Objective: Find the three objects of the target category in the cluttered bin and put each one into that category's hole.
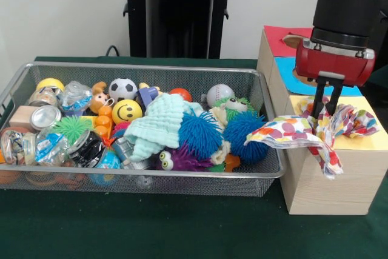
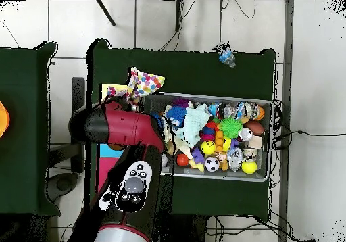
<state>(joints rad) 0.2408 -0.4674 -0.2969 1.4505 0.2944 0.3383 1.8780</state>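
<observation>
My gripper (image 1: 322, 112) hangs over the pale wooden box (image 1: 327, 189) to the right of the bin. It is shut on a white cloth with multicoloured polka dots (image 1: 285, 133). The cloth drapes from the bin's right corner across the yellow surround (image 1: 371, 141) and down the box's front. A bunched part of it (image 1: 354, 119) lies on the yellow paper and hides the hole. In the overhead view the cloth (image 2: 145, 84) shows just beyond the arm's head. The wire-mesh bin (image 1: 139, 68) holds no other dotted cloth that I can see.
The bin is packed with toys: a mint-green cloth (image 1: 160, 122), blue spiky balls (image 1: 200, 133), a yellow smiley ball (image 1: 127, 111), a football (image 1: 123, 88), tins (image 1: 43, 116). The blue surround (image 1: 286, 68) and red surround (image 1: 280, 39) lie behind the yellow one.
</observation>
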